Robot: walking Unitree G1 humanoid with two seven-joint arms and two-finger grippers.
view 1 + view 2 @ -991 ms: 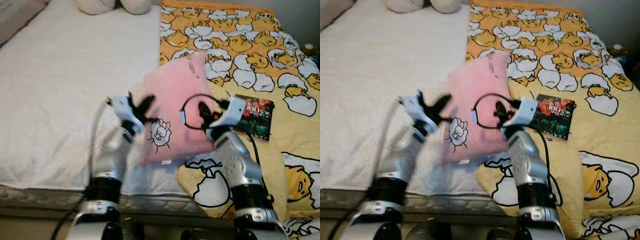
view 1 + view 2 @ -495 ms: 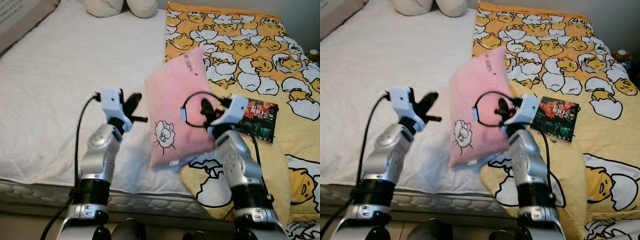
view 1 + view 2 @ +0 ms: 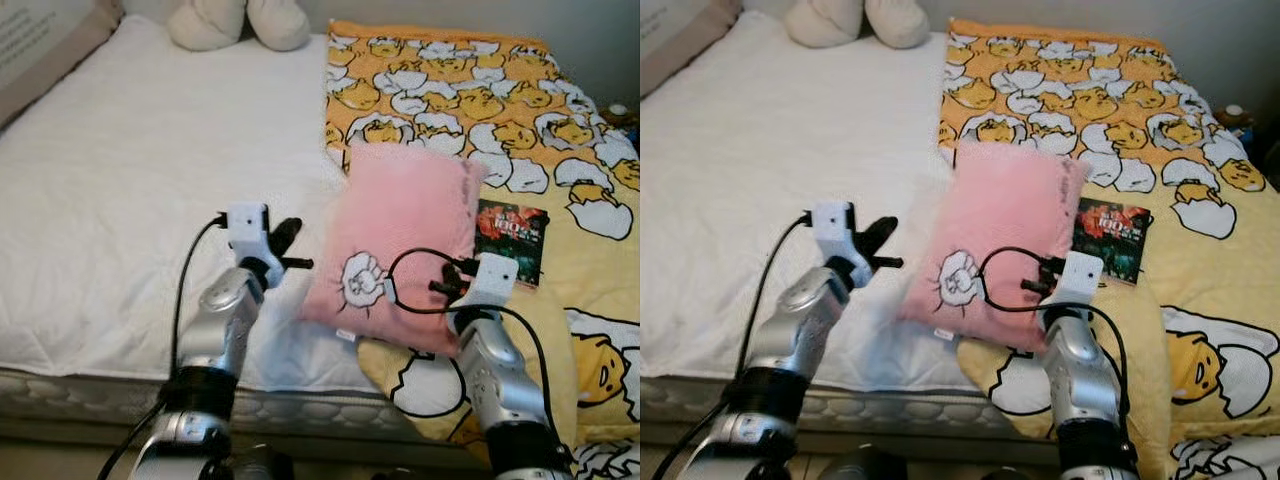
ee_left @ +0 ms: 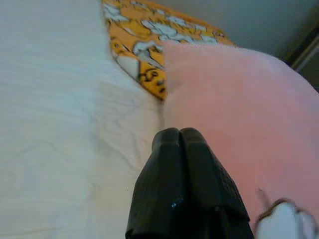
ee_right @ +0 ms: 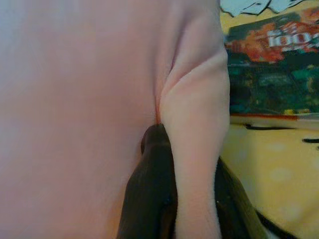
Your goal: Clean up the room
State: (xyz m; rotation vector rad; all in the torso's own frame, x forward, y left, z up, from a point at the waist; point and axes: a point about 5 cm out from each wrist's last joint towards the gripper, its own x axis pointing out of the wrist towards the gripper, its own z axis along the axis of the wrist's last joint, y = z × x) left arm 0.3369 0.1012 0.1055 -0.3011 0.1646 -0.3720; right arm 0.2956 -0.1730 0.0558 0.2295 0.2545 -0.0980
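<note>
The right gripper (image 5: 172,199) is clenched on a fold of the pink pillow (image 3: 400,240), the plush fabric pinched between its two black fingers (image 5: 149,184) at the pillow's right edge. The pillow lies flat on the bed, across the line where the white mattress (image 3: 130,190) meets the yellow blanket (image 3: 470,110); its near end rests on the blanket's folded-over corner. A small white cartoon patch (image 3: 362,278) shows on the pillow's near left part, and a black cable (image 3: 410,290) from the right wrist loops over the pink fabric.

The left gripper (image 4: 180,135) is closed on nothing, its two fingers pressed together, and it hovers well above the white mattress, just beside the pillow's left edge without touching it.

A book (image 3: 511,240) with a dark red and green cover lies flat on the blanket just to the right of the pillow, its near corner close to the right wrist. The blanket, printed with egg-shaped cartoon figures, covers the right half of the bed. At the far end of the mattress sit two cream stuffed shapes (image 3: 238,20), and a brown headboard or box edge (image 3: 45,45) runs along the far left corner
</note>
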